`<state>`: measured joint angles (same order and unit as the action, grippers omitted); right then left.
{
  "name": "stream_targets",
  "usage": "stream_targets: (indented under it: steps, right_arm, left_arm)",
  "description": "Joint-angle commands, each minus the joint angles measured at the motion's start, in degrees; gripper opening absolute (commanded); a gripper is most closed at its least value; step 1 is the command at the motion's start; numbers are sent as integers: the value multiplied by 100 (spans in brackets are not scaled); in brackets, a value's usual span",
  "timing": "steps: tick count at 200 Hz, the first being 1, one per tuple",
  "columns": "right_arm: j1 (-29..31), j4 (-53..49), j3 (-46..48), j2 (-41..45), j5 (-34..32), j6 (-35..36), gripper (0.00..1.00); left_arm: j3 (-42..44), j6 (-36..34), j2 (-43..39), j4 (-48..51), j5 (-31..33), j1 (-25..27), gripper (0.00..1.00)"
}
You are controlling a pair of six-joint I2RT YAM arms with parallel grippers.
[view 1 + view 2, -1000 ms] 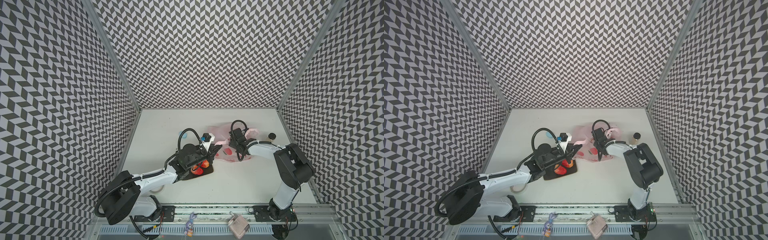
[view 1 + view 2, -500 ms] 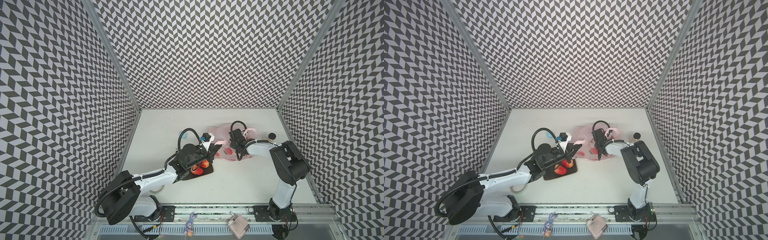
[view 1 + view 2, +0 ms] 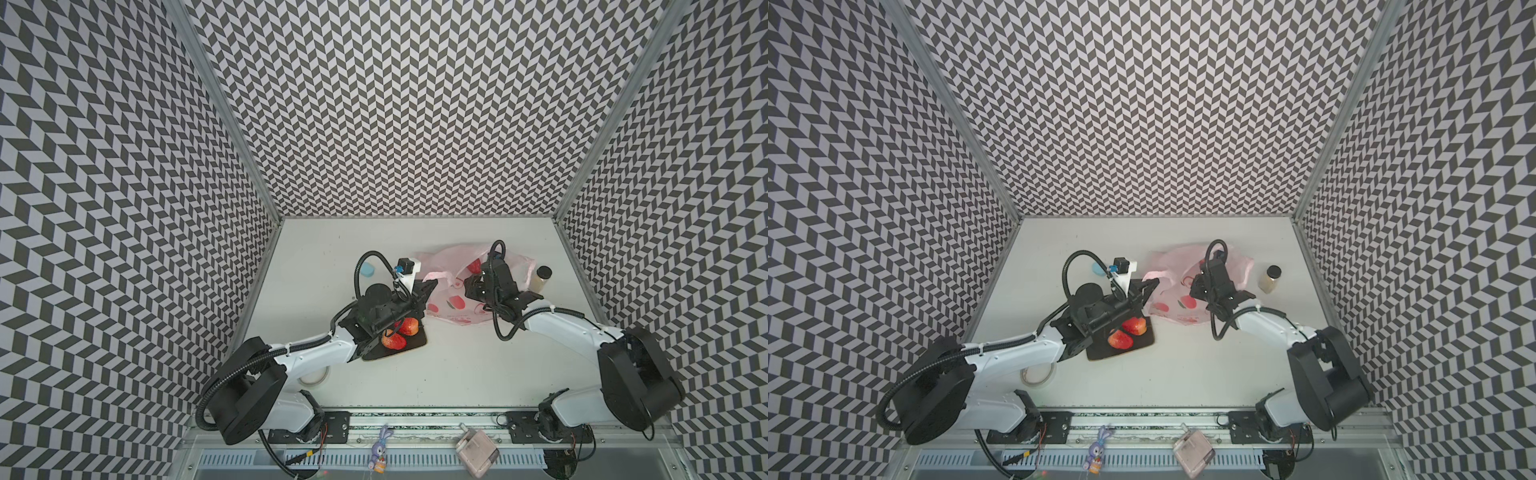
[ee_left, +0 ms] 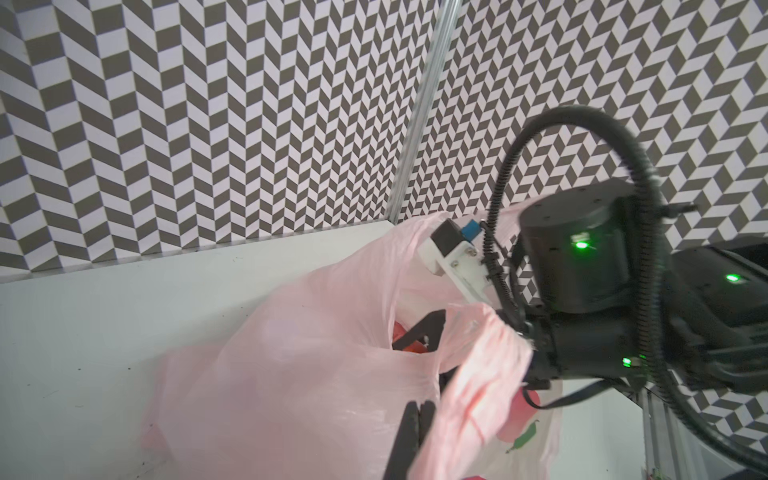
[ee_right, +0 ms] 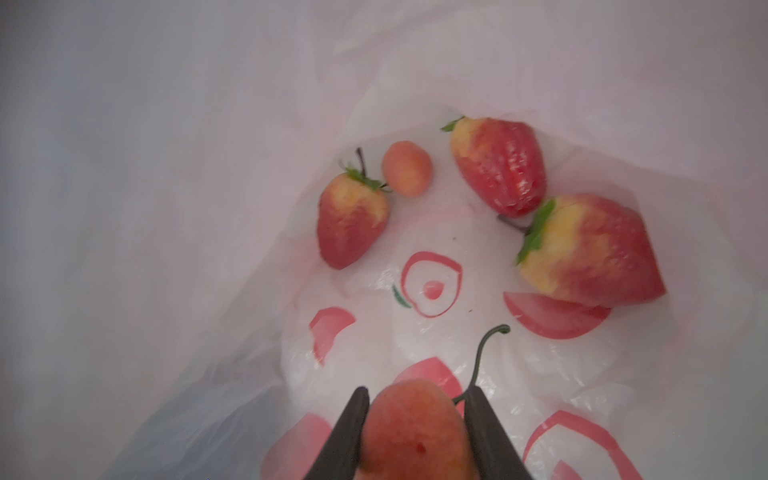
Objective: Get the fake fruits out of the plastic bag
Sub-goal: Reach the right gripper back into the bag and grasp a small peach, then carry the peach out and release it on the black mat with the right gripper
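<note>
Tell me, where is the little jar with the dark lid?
In both top views the jar sits on the right side, just right of the pink plastic bag, near the right wall.

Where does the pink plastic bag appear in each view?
Top view: plastic bag right of centre, between the arms.
Top view: plastic bag, same spot.
Left wrist: lower middle, mouth open.
Right wrist: its inside fills the picture, behind the orange fruit in the right pincer.
Shared landmark: its red printed marks.
</note>
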<state>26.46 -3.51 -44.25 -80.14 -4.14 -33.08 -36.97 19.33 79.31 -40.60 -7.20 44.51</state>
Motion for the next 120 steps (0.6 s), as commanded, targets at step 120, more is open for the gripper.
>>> stream_targets:
  steps: [120]
  right_arm:
    - [2673,1496,434,1719,1600,3867,34]
  left_arm:
    - [-1130,484,938,-307,-990,-1281,0]
